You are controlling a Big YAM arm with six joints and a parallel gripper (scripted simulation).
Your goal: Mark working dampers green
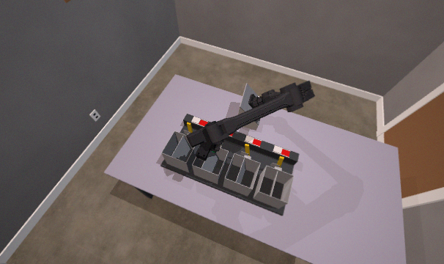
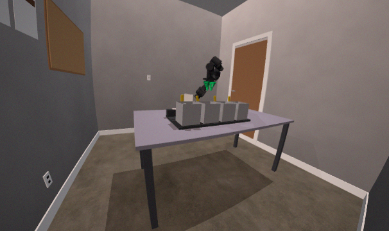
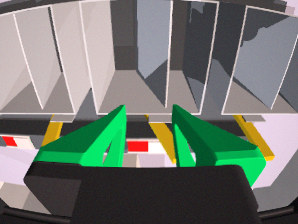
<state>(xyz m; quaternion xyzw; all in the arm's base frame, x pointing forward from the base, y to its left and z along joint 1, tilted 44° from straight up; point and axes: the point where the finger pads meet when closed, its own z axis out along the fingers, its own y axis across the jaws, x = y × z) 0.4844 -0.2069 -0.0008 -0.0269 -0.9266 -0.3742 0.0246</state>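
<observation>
Four grey box dampers stand in a row on a dark base (image 1: 226,172), each with a yellow shaft lever behind it. A black slider rail (image 1: 240,137) runs along the arm's side of the row. The sliders in view show red beside a white cover (image 1: 248,138); the arm hides the second one. My gripper (image 3: 148,112) hangs above the second damper (image 1: 209,165), near its yellow lever (image 3: 161,139). The green fingers stand partly apart with nothing between them. A red slider patch (image 3: 137,145) shows below the fingers. In the exterior view the gripper (image 2: 210,85) is above the boxes.
The arm (image 1: 251,110) stretches from its base at the table's far side over the rail. The blades in the first (image 1: 178,152) and second dampers look tilted; those in the third (image 1: 242,176) and fourth (image 1: 273,187) stand upright.
</observation>
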